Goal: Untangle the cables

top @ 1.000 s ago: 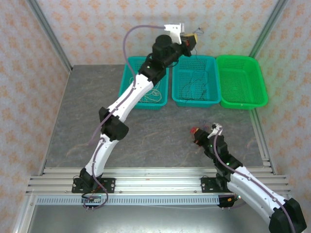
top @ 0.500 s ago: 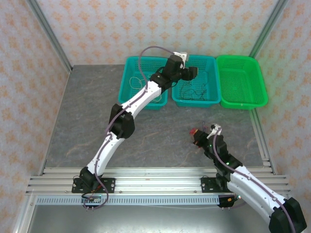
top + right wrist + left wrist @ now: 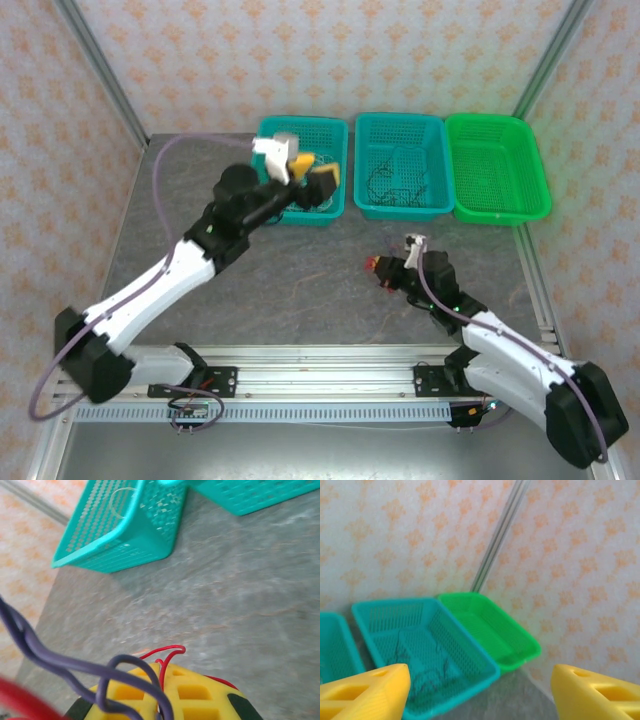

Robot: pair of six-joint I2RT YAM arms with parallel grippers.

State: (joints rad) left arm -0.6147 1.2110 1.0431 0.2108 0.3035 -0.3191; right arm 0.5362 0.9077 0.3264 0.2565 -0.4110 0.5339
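The right gripper (image 3: pixel 161 674) has its yellow jaws clenched flat together on a red cable (image 3: pixel 168 653). The cable's thin loops poke out just past the tips (a purple cord (image 3: pixel 45 652) from the arm itself droops across the near side of them). Seen from above, this gripper sits low over the grey counter (image 3: pixel 300 275), in the open stretch in front of the baskets and well apart from them. The red cable is only a small bright spot at its tip there.

The left gripper (image 3: pixel 313 172) is released. Its jaws stand wide with nothing between them, and it hangs over the near part of the left teal basket (image 3: pixel 300 124). Between its two yellow fingers (image 3: pixel 367 692) the wrist camera looks across at the other baskets, a little blurred.

A cream-white cable (image 3: pixel 120 490) lies inside the left basket, one pale loop of it showing through the mesh wall. The middle teal basket (image 3: pixel 400 117) stands just beside it and holds a black cable (image 3: pixel 383 183), spread loosely over its floor. The green basket (image 3: pixel 497 118) stands hard against the middle one on the right, and all three sit in a row at the far edge of the counter by the patterned wall (image 3: pixel 200 60).
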